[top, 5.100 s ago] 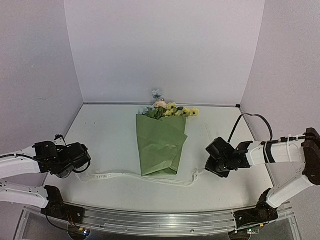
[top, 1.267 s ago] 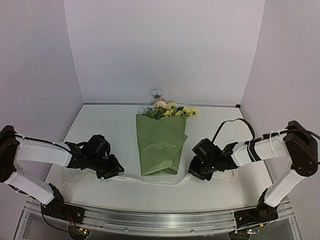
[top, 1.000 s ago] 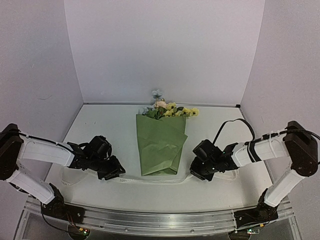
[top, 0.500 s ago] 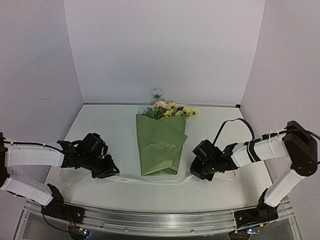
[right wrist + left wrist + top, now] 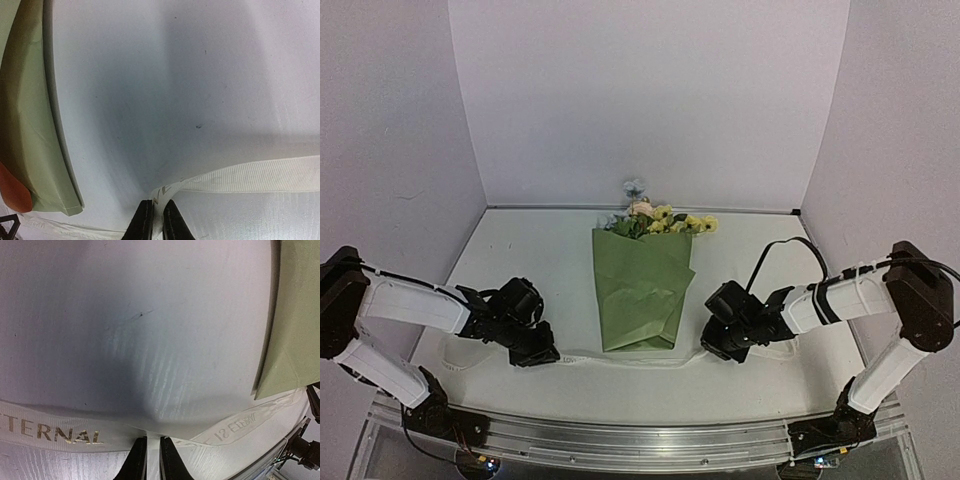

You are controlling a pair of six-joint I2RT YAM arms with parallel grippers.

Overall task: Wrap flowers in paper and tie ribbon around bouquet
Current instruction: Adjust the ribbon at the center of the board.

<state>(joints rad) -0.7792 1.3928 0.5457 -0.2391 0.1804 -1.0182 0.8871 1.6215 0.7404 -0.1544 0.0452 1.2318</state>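
The left gripper (image 5: 153, 441) is clenched on the ribbon (image 5: 50, 427): its two dark fingers (image 5: 137, 464) stand almost together, and the cream band puckers up into the narrow slit between them. To one side of that pinch the ribbon lies flat on the white table (image 5: 150, 315) and shows gold capitals reading "ETERNAL". To the other side it twists over, its lettering reversed, and runs off toward the corner of the olive-green paper (image 5: 295, 330). The right gripper (image 5: 155, 204) has the same hold, its jaws nearly closed with the ribbon (image 5: 250, 175) rising off the table and folding into the gap. The paper's (image 5: 25, 125) edge lies off to the side, well apart from the fingertips. From above, the left gripper (image 5: 542, 355) and right gripper (image 5: 712, 348) sit low on the table (image 5: 540, 270) on either side of the bouquet (image 5: 640, 290), each near a lower corner of the cone. The ribbon (image 5: 582, 357) stretches between them along the cone's narrow near end, though I cannot tell whether it passes under the paper or only touches its edge. The bouquet lies flat at the middle of the table, and the flowers (image 5: 665, 220) spill out of its wide end toward the back wall.
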